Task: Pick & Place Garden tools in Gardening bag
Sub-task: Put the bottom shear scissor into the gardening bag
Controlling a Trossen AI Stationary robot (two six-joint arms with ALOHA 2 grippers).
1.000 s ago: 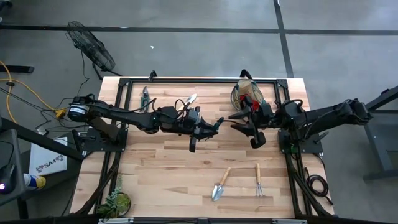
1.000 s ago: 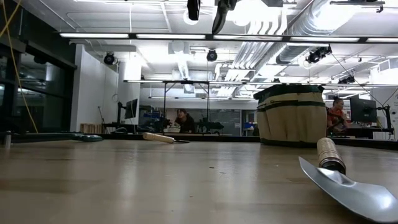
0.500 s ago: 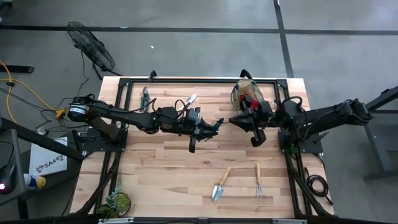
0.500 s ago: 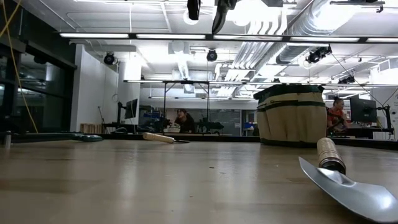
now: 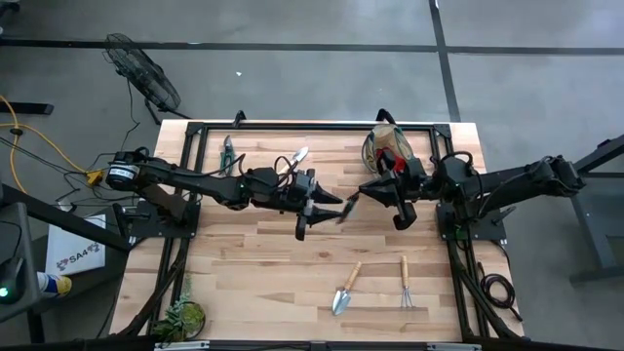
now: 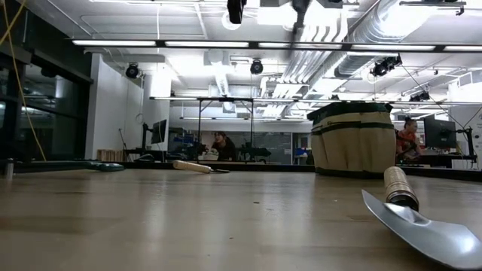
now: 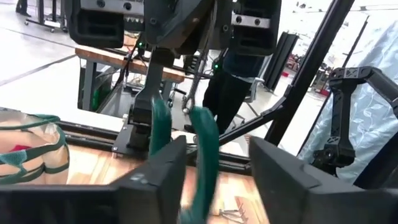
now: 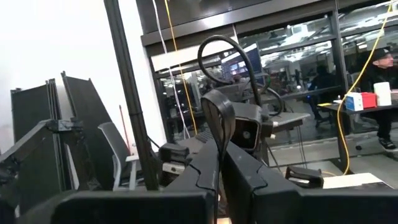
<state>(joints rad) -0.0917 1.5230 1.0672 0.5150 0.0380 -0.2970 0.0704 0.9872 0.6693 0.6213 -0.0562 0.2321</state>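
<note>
A green-handled pruner (image 5: 348,206) hangs over the middle of the table between my two grippers. My right gripper (image 5: 368,191) is shut on it. My left gripper (image 5: 327,207) is open, its fingers standing on either side of one of the pruner's green handles (image 7: 203,144). The tan gardening bag (image 5: 387,146) stands at the far edge, right of centre, something red showing inside it. A trowel (image 5: 345,289) and a hand rake (image 5: 406,283) lie near the front. A second trowel (image 5: 295,157) and a second pruner (image 5: 227,151) lie at the far left. My right gripper pinches the pruner between its two shut fingers (image 8: 219,163), at the end away from the green handles' free ends (image 7: 189,84). The fingers come roughly level from the table's right. The pruner is lifted clear, slanting toward my left gripper. My left gripper: one green handle (image 7: 157,127) runs close to one finger; whether they touch, I cannot tell.
A leafy plant clump (image 5: 182,317) sits at the near left corner. In the low view the near trowel's blade (image 6: 422,229) fills the right foreground, with the bag (image 6: 352,139) behind it. The wood between the front tools and the arms lies bare.
My right gripper has shut on the pruner. My left gripper has then opened and let go. The pruner's handle end has swung a little toward the table's near edge and shows blurred. Both arms have stayed nearly in place.
</note>
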